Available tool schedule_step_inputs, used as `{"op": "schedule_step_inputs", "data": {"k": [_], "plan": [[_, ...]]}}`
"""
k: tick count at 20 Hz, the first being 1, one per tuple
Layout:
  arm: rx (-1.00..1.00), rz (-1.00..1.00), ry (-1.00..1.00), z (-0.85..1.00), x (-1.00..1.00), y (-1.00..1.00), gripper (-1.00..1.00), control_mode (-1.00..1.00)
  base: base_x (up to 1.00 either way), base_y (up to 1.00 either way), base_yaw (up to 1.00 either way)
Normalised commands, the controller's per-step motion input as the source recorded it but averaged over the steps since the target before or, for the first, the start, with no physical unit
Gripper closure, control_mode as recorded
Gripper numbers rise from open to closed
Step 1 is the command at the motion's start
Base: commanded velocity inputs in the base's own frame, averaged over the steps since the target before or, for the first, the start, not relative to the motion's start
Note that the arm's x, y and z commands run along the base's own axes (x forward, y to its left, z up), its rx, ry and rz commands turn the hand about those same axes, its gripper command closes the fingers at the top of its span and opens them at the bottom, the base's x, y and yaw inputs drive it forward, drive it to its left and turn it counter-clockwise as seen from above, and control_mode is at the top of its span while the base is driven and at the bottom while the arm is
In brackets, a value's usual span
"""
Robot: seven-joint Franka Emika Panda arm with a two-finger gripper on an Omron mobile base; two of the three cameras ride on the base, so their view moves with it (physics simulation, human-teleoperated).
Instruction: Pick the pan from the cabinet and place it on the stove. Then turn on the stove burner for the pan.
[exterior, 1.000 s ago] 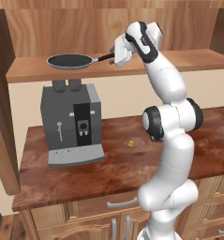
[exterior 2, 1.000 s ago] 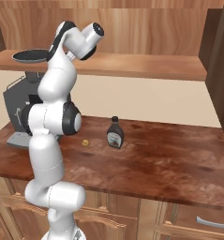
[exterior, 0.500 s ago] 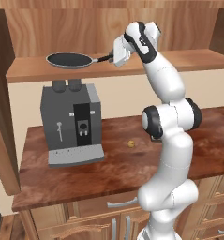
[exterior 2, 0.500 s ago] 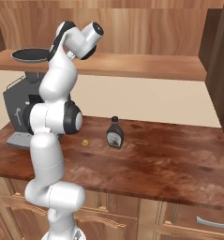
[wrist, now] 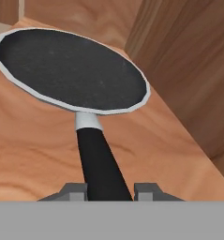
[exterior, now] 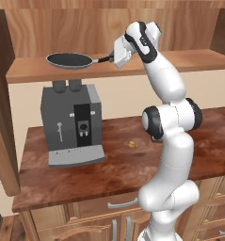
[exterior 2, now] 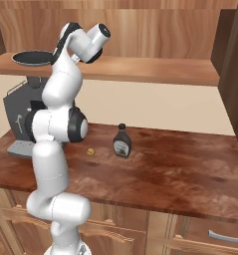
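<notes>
Pan handle [wrist: 100,161] end hidden below finger tips [wrist: 75,191]; pan [exterior 2: 33,58] partly behind arm; coffee machine [exterior 2: 21,119] half covered.

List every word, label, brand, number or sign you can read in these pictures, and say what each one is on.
None can be read.
Dark brown sauce bottle on the wooden counter: pale label patch, too small and blurred to read.
Grey coffee machine: small white mark and black front panel, no legible text.
Round dark frying pan: no markings.

text: none legible | bottle [exterior 2: 121,141] near the worktop's back edge: pale label, too small to read | coffee machine [exterior: 74,123] at the worktop's left end: dark front panel, no readable marks
</notes>
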Motion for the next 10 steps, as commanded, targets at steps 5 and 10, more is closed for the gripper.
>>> {"op": "schedule_step_inputs", "data": {"k": [5,10], "plan": [[0.0,0.0,0.0,-0.1,0.0,0.0,1.0,-1.0,0.0,0.0,0.0],[0.02,0.0,-0.06,-0.12,0.0,0.0,1.0,-1.0,0.0,0.0,0.0]]}}
